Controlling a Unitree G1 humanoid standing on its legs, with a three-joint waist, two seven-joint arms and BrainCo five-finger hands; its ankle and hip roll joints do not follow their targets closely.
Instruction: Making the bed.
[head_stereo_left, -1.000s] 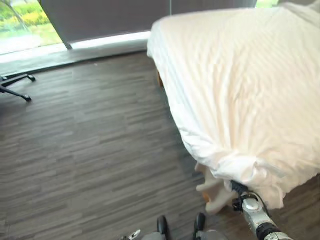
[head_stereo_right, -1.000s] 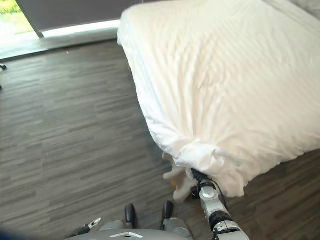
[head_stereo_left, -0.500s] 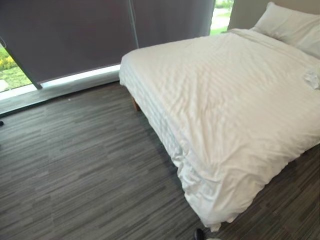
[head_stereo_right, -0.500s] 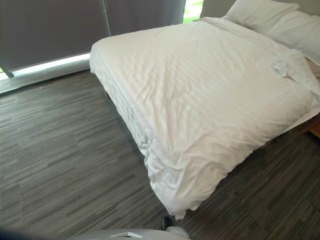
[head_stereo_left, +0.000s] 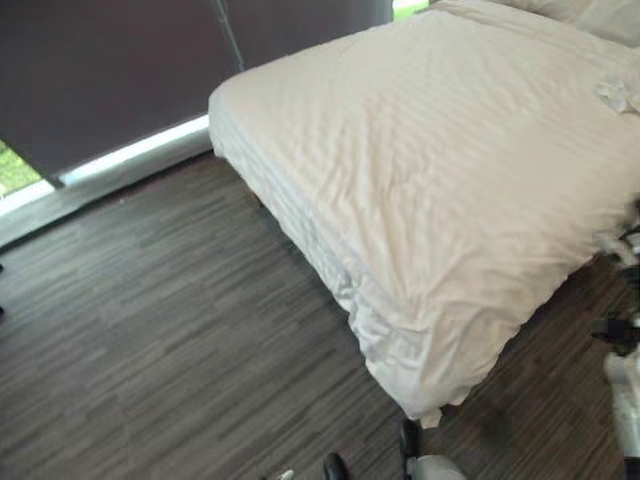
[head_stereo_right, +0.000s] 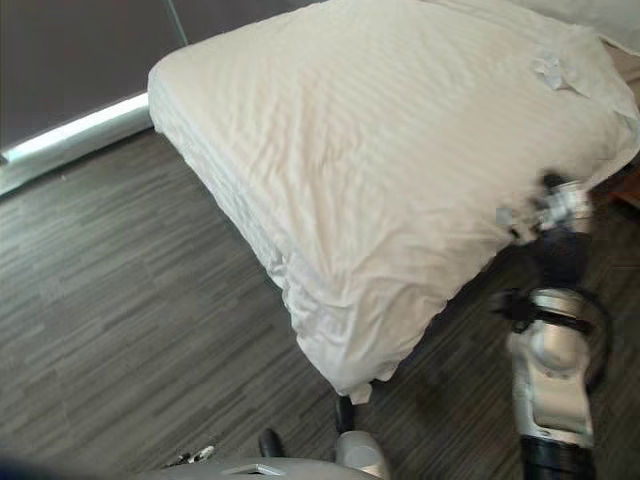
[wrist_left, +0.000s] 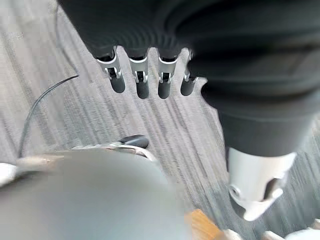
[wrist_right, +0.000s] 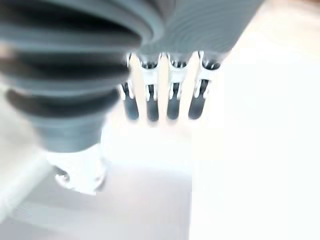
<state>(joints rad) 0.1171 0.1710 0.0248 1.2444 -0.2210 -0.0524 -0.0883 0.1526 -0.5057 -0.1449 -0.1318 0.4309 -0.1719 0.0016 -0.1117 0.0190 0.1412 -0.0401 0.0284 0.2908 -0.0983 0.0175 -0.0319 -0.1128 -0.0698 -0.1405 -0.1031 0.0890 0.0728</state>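
A white striped duvet (head_stereo_left: 440, 170) covers the bed, and its near corner (head_stereo_right: 350, 350) hangs down in creases towards the floor. My right hand (head_stereo_right: 556, 205) is raised beside the bed's near side, at the duvet's edge. In the right wrist view its fingers (wrist_right: 152, 105) are straight over the white cloth and hold nothing. My left hand (wrist_left: 143, 86) hangs over the floor, fingers straight and empty. A small crumpled bit of white cloth (head_stereo_right: 550, 70) lies on the duvet near the head end. Part of a pillow (head_stereo_left: 605, 15) shows at the far right.
Dark wood-grain floor (head_stereo_left: 170, 330) spreads to the left of the bed and in front of it. A dark blind (head_stereo_left: 100, 70) covers the window behind, with a bright strip (head_stereo_left: 130, 150) along its base.
A second ago my right hand was closed on the bunched duvet corner low by the floor. It has let go and risen to the bed's side. The camera has swung too.
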